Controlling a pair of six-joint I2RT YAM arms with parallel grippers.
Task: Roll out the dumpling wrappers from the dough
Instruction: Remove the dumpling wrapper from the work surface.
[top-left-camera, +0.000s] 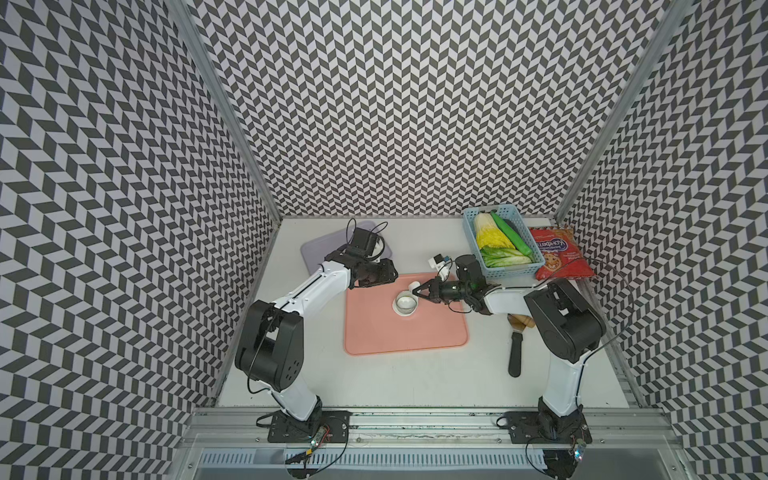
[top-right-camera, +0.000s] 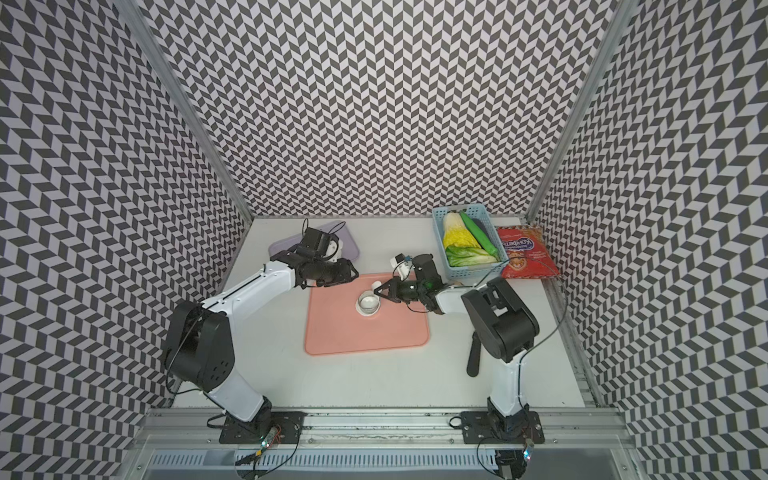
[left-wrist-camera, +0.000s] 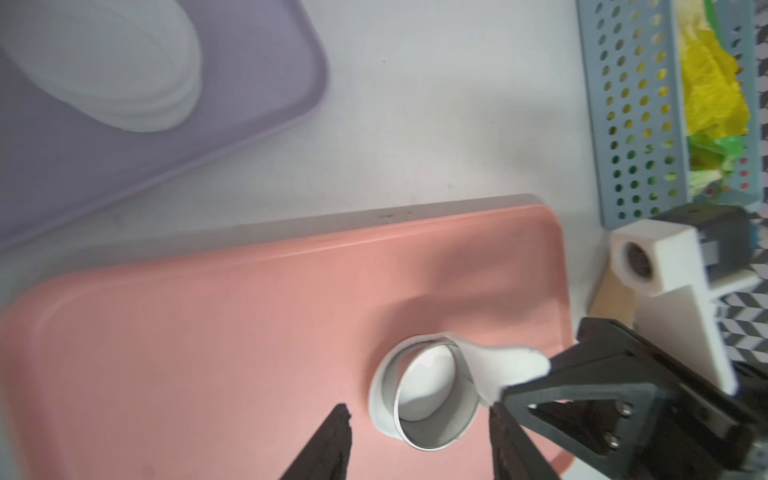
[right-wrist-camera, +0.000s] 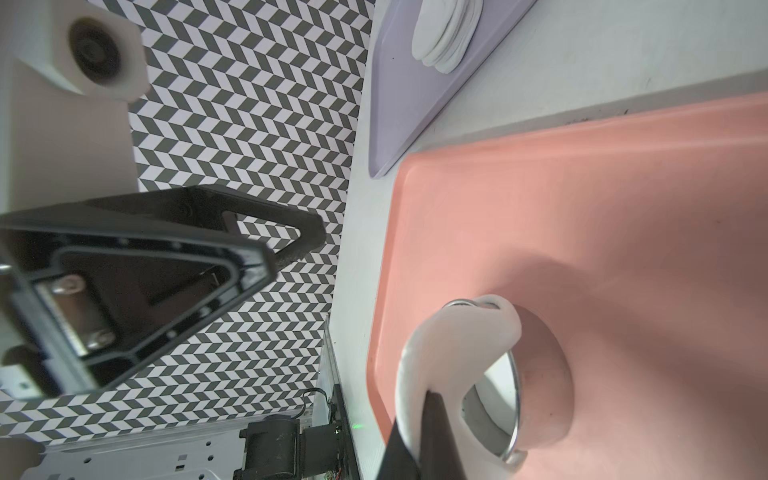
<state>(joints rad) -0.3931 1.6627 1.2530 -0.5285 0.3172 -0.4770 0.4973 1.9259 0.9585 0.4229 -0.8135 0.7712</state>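
A steel ring cutter stands on the pink tray. White dough lies in a ragged band around it, and more white dough shows inside the ring. My right gripper is shut on a strip of that dough, lifted off the ring's far side. My left gripper hovers open just back-left of the cutter, holding nothing. Several round dumpling wrappers are stacked on the purple tray, largely hidden under my left wrist in the top views.
A blue basket of vegetables and a red snack bag sit at the back right. A black-handled tool lies on the table right of the pink tray, partly under my right arm.
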